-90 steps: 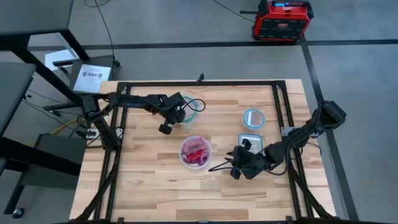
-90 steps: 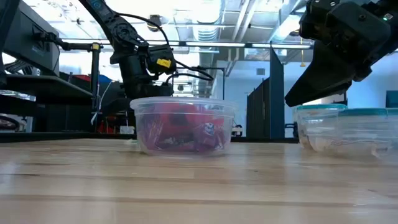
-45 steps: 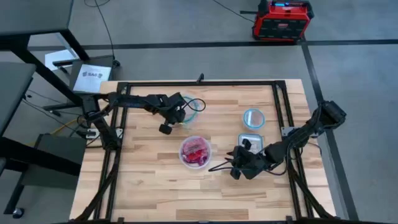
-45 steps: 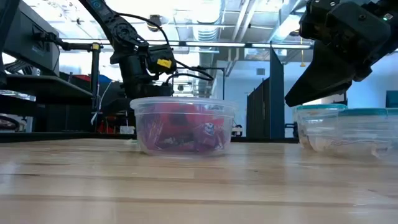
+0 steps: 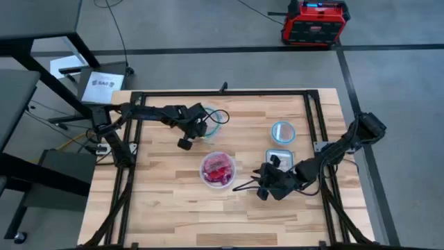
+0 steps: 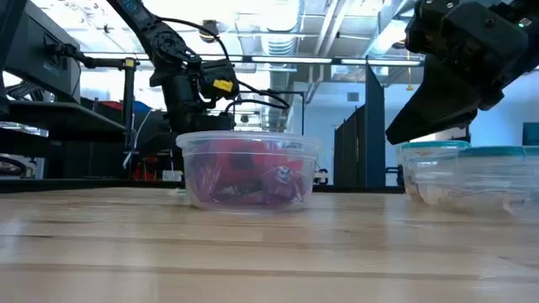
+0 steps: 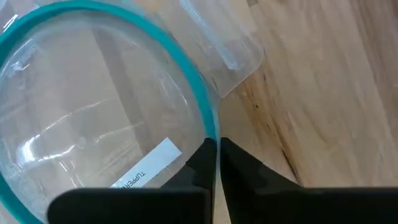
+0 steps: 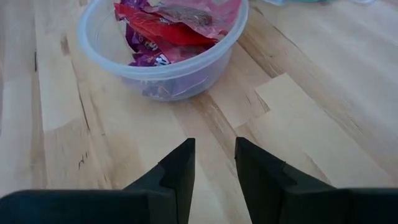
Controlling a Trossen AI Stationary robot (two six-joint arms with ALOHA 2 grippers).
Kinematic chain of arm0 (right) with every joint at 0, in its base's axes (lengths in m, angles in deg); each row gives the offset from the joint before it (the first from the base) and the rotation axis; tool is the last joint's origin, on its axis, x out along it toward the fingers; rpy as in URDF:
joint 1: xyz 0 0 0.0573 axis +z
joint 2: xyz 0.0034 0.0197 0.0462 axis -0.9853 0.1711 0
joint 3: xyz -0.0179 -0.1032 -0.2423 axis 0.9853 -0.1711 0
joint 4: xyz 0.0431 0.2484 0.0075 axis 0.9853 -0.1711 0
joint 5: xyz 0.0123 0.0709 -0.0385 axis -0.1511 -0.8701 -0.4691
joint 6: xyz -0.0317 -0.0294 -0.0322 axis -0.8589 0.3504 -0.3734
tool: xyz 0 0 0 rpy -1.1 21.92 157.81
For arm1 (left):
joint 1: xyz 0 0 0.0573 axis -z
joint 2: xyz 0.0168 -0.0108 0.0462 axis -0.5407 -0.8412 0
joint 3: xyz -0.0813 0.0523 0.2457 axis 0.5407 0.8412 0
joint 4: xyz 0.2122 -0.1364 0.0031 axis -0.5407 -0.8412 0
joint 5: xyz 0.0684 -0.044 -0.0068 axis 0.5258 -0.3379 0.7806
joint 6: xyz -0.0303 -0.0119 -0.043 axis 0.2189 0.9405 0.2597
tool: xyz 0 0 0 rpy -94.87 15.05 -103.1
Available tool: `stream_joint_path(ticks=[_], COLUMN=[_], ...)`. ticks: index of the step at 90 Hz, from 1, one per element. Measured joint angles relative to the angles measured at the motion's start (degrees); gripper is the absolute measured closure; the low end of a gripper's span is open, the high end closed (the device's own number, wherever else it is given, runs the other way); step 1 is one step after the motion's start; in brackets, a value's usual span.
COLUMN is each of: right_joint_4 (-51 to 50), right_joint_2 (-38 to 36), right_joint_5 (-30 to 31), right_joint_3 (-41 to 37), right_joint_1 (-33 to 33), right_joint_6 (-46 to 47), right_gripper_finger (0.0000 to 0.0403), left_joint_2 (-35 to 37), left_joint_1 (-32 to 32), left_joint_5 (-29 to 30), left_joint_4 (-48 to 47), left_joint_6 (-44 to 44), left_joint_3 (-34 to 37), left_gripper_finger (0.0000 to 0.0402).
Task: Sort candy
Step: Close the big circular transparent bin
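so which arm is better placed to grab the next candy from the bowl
Probably the right: its open tool points at the candy in the clear bowl, with bare table between. The left tool is shut on the teal-rimmed bowl farther back.

A clear bowl (image 5: 218, 169) full of red and purple candy (image 5: 218, 171) sat in the middle of the wooden table (image 5: 166, 208). The left gripper (image 5: 196, 125) was over a bowl with a blue rim (image 5: 216, 118) near the far edge. The right gripper (image 5: 263, 182) hung beside the candy bowl, close to a clear tub (image 5: 281, 158) and a small round bowl (image 5: 282, 131) near the right edge.
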Motion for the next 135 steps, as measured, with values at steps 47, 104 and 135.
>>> stream_joint_path(ticks=[47,104,135], right_joint_4=[0.1,3.6,3.6], right_joint_2=[0.0,0.0,0.0], right_joint_5=[0.0,-0.2,-0.3], right_joint_3=[0.0,0.0,0.0], right_joint_1=[0.0,0.0,0.0], right_joint_6=[1.3,-4.7,-4.7], right_gripper_finger=[0.03,0.03,0.03], left_joint_2=[0.0,0.0,0.1], left_joint_1=[0.0,0.0,0.0], left_joint_5=[0.2,0.6,1.2], left_joint_4=[1.4,1.4,-3.5], left_joint_6=[0.6,1.7,2.9], left_joint_3=[0.0,0.0,-5.5], left_gripper_finger=[0.0401,0.0401,0.0401])
